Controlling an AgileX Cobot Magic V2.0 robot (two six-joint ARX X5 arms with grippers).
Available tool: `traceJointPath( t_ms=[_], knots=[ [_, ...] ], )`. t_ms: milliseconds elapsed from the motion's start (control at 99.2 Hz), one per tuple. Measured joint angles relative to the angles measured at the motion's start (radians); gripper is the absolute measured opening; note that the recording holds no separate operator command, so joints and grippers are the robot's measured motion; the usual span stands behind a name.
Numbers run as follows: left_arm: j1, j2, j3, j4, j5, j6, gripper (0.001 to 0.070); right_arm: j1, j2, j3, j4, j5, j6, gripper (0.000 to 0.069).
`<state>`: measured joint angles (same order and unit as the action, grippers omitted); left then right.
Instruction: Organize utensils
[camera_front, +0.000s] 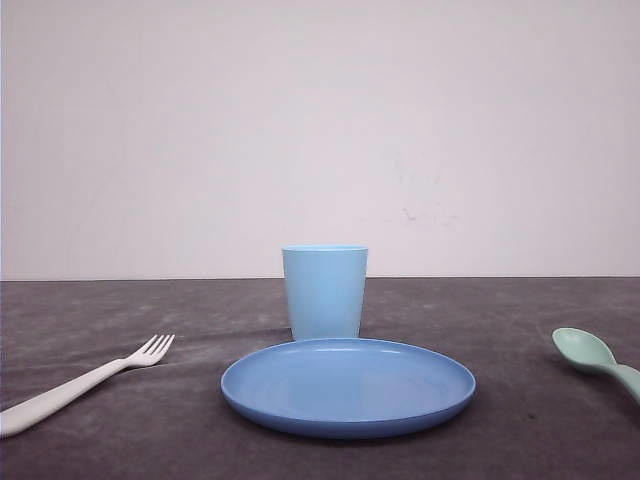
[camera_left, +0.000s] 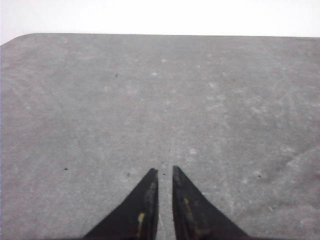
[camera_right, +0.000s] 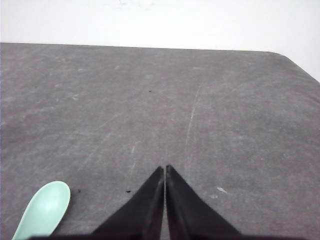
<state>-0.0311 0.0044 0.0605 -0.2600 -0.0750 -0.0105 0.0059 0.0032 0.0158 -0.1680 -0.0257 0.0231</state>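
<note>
A slim white fork (camera_front: 85, 382) lies on the dark table at the front left, its tines pointing toward the middle. At the right edge lies a pale mint-green spoon (camera_front: 590, 355), bowl up. The spoon's bowl (camera_right: 45, 207) also appears in the right wrist view, on the table beside my right gripper (camera_right: 164, 167) and apart from it. That gripper is shut, fingers together, holding nothing. My left gripper (camera_left: 164, 170) hovers over bare table, its fingers nearly together with only a thin slit between them and nothing in it.
A round blue plate (camera_front: 348, 420) sits at the centre front, with a light blue cup (camera_front: 324, 292) upright just behind it. A white wall stands behind the table. The table's far rounded corners show in both wrist views.
</note>
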Motion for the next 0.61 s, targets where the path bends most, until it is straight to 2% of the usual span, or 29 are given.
traceJointPath(
  t_ms=[605],
  knots=[
    [0.000, 0.000, 0.000, 0.000, -0.001, 0.015, 0.0026, 0.000, 0.000, 0.000, 0.000, 0.000, 0.000, 0.0004]
  ],
)
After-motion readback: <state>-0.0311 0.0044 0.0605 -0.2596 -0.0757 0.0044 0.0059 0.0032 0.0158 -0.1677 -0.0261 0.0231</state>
